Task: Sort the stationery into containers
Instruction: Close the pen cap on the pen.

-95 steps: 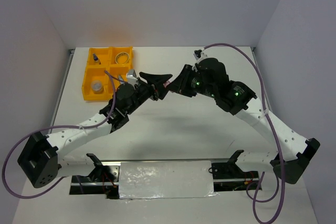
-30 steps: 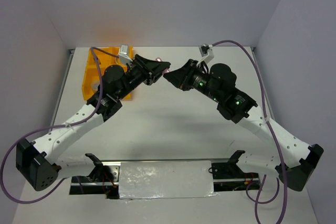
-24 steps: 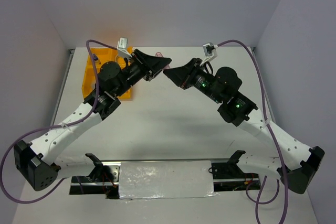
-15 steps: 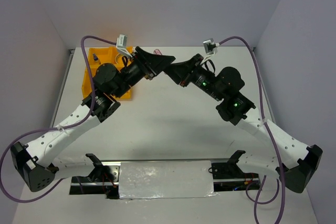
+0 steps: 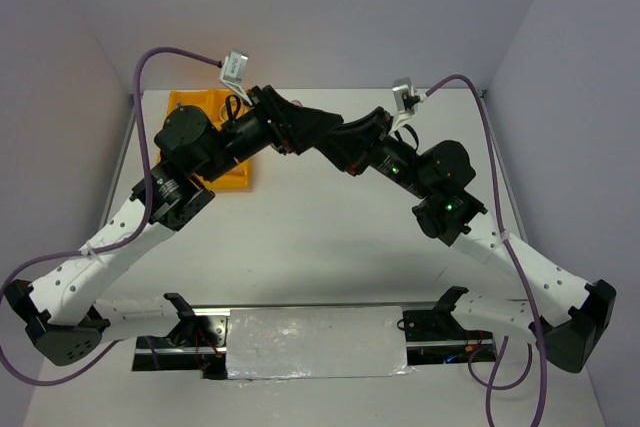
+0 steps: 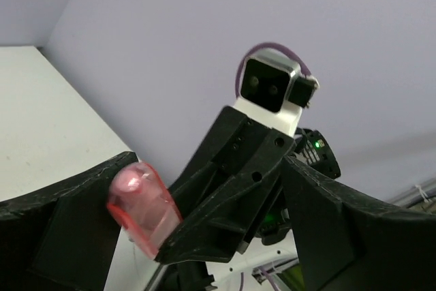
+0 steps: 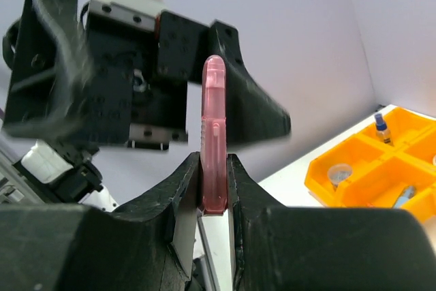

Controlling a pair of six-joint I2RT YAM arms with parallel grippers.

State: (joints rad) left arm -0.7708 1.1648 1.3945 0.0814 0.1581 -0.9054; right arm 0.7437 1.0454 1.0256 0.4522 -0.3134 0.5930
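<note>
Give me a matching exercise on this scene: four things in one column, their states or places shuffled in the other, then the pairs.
1. left gripper
2. right gripper
3. small clear blue-capped bottle
4. orange-yellow four-compartment plastic tray

A. rests on the white table
B. jaws open
C. shut on the translucent pink tapered piece
D. inside a tray compartment

Pairs: 1-B, 2-C, 3-D, 4-A

Glossy translucent pink plastic piece (image 7: 213, 120) — matt black right claw (image 7: 214, 168) — smooth orange-yellow tray (image 7: 320, 183)
</note>
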